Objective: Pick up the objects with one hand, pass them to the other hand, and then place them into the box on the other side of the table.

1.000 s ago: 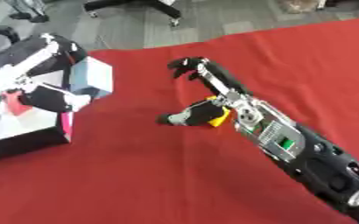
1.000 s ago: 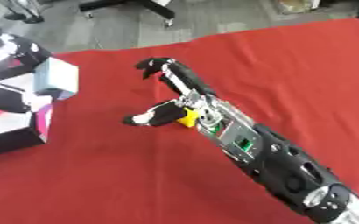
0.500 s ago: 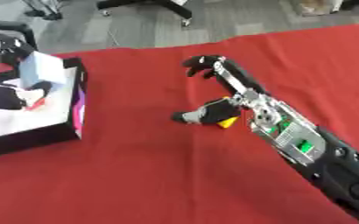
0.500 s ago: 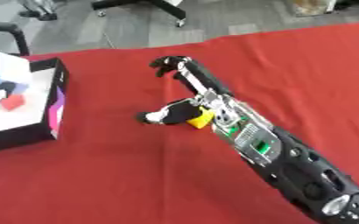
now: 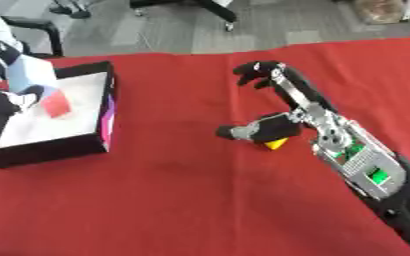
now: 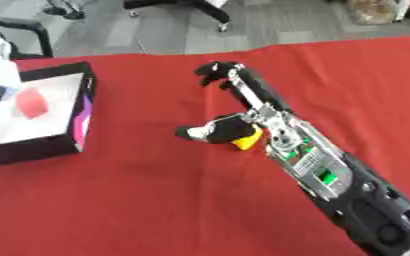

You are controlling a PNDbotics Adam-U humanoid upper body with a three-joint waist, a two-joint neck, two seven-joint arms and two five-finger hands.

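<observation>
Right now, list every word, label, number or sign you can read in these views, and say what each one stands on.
No readable text anywhere.
Right hand: green patches on the forearm, no lettering to make out.
Box: a coloured stripe on its side wall, too blurred to read.
Red block in the box: plain.
Yellow object by the thumb: plain.

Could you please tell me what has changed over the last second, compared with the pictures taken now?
The left robot hand, which held a pale block above the box a second ago, now is at the box's left edge, still holding that block. A red object shows over the box's white floor. The whole view shifted, so the camera moved. The right robot hand stays stretched over the red cloth, a yellow object under its thumb.
</observation>
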